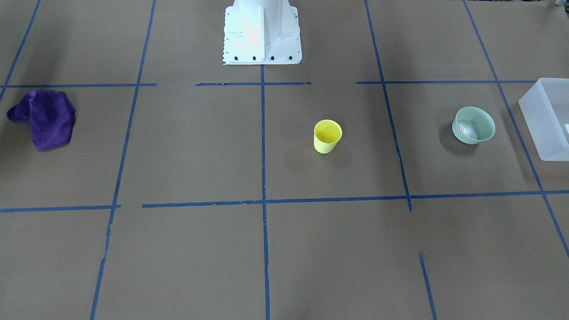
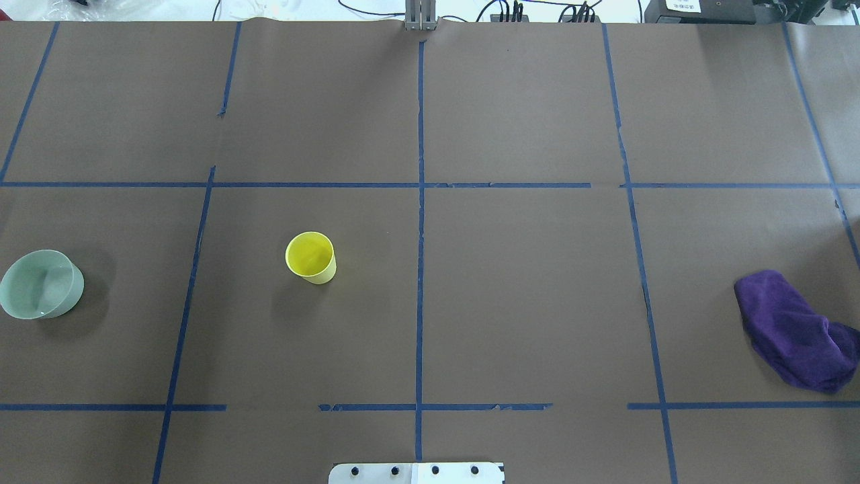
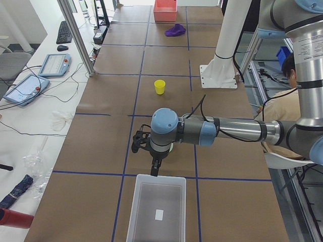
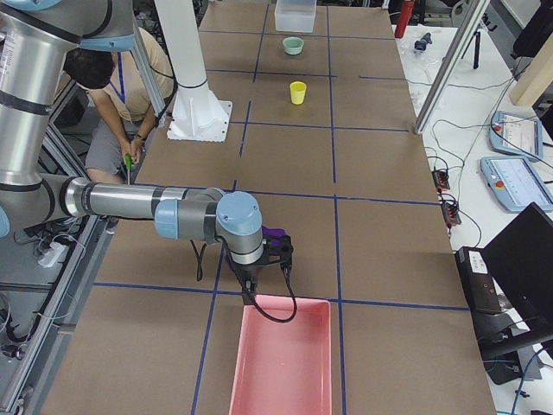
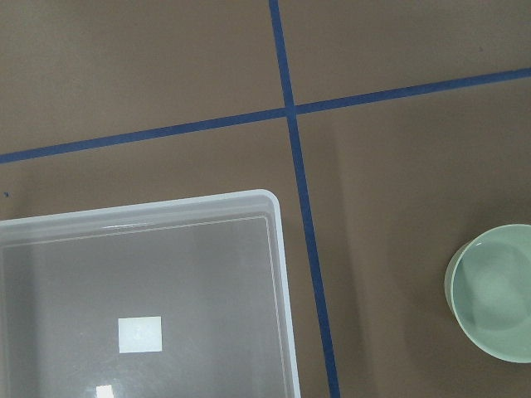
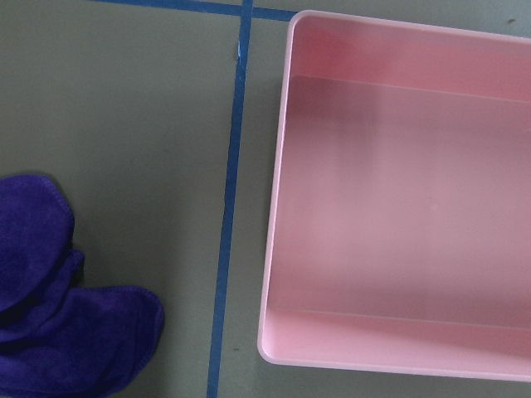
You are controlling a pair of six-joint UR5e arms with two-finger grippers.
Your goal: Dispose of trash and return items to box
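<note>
Brown-papered table (image 1: 178,155), gridded with blue tape (image 1: 263,146); desks (image 3: 25,126) and cables (image 4: 449,138) alongside. Near pink bin (image 4: 285,363), cloth (image 1: 44,118); centrally, cup (image 1: 327,136); near box (image 1: 546,102), bowl (image 1: 473,125). Spread or pressed, cannot tell: left gripper (image 3: 140,142), right gripper (image 4: 278,248).

Robotics lab: paper-covered table (image 2: 537,302), blue tape grid (image 2: 420,302), industrial robot arm (image 3: 237,130), teach pendants (image 3: 25,89), keyboard (image 3: 64,32).

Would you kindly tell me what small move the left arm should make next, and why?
Probably shift the left gripper sideways over the mint bowl: it sits upright on the table, beside the white bin but outside it, ungrasped.
</note>
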